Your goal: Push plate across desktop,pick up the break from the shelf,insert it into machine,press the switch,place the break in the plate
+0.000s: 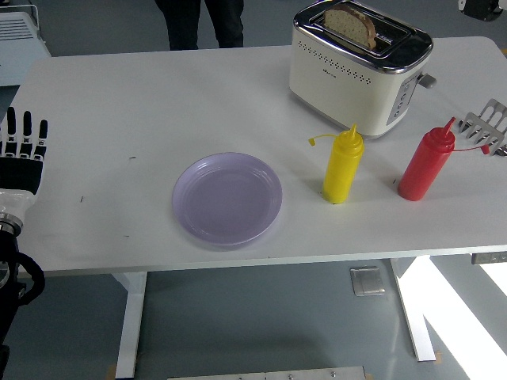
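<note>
White table (158,103) stretched out wide, and at its left edge the left hand (22,154) stood upright, palm flat, fingers straight and spread, holding nothing. Up in the top right corner only a dark sliver of the right hand (481,8) showed, its fingers impossible to read. Bread (349,24) stood up out of the toaster (356,67) at the far right, the purple plate (227,199) sat bare near the front edge, with the yellow bottle (342,166) and red bottle (425,165) to its right.

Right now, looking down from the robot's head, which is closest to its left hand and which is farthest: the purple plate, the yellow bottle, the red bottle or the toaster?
From the left hand, at the table's left edge:
1. Purple plate, near the middle front.
2. Yellow bottle, right of the plate.
3. Toaster, far right corner, and red bottle, front right: too close to call.
</note>
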